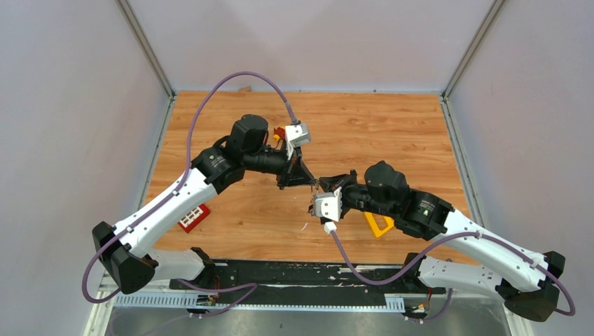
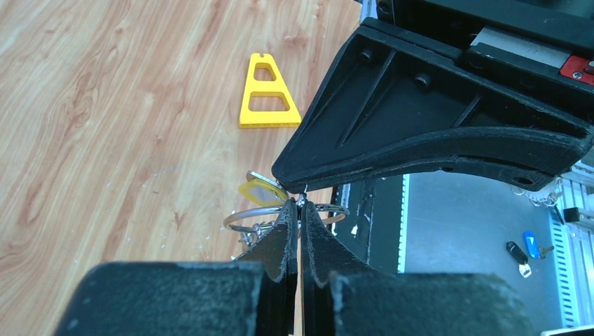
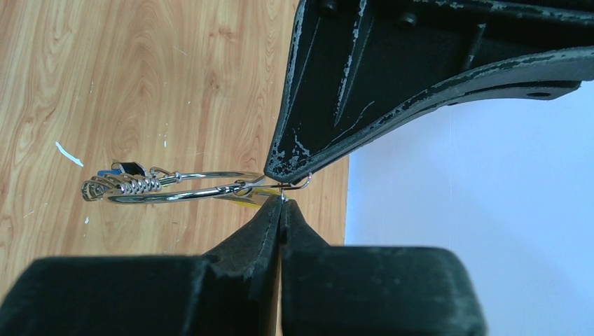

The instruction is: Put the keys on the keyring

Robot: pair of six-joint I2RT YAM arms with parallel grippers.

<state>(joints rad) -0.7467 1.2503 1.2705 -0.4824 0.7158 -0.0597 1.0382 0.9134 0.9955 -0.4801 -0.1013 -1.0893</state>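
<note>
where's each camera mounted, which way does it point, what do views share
top external: above and behind the bases, looking down on the wooden table; both arms whole, left gripper and right gripper meeting tip to tip.
left wrist: on the left wrist, looking along its own shut fingers at the keyring, right gripper above, yellow triangle beyond.
right wrist: on the right wrist, along its own shut fingers at the keyring, left gripper above.
shared: both wrist views show the keyring and the opposite gripper.

Left hand [image 1: 306,180], right hand [image 1: 327,184] tip to tip over wooden table [image 1: 392,133]; yellow triangle [image 1: 379,225] beside right arm [image 1: 455,227].
</note>
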